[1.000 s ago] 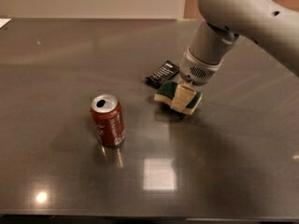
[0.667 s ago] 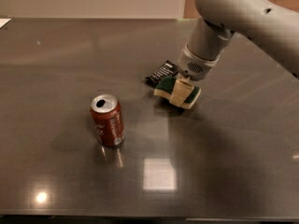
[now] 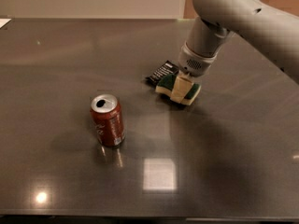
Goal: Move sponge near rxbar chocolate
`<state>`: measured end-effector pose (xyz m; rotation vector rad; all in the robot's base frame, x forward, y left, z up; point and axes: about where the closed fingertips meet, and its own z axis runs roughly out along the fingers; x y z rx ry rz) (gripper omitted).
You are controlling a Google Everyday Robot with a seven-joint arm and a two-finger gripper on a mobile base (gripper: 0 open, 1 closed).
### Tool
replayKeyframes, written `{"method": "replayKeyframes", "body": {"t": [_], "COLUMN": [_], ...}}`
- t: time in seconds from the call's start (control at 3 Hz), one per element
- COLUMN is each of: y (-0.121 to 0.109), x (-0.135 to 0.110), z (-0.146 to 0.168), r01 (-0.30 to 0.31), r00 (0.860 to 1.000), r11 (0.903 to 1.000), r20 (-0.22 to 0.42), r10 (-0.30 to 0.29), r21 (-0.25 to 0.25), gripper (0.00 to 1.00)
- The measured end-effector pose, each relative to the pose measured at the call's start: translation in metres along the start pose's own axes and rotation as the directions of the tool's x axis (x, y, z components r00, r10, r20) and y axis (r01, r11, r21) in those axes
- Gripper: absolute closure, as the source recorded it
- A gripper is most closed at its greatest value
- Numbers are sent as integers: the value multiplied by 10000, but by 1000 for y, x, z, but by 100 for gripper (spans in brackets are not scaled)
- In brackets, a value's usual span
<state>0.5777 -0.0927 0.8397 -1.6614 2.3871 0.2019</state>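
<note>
One glossy dark table (image 3: 60, 59), pale wall (image 3: 93, 1) behind, pincer (image 3: 181, 88) releasing sponge (image 3: 164, 85) beside rxbar chocolate (image 3: 161, 72)

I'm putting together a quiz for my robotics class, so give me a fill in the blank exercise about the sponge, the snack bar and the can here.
1. The soda can on the table is coloured ____.
2. It stands ____, with its opened top facing up.
3. The sponge lies right beside the ____ rxbar chocolate.
4. The claw is down over the ____, away from the can.

Missing words: red; upright; black; sponge.
</note>
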Motion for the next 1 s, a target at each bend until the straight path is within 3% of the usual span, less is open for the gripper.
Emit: {"method": "replayKeyframes", "body": {"t": [0.33, 0.67, 1.0], "y": [-8, -8, -8], "x": [2, 1, 1], "z": [-2, 0, 0], "r01": [43, 53, 53], "r00": [10000, 10000, 10000], "r11": [10000, 10000, 10000], "r20": [55, 56, 56], "r10": [-43, -54, -54], "r21": [9, 1, 1], "gripper": [13, 0, 0]}}
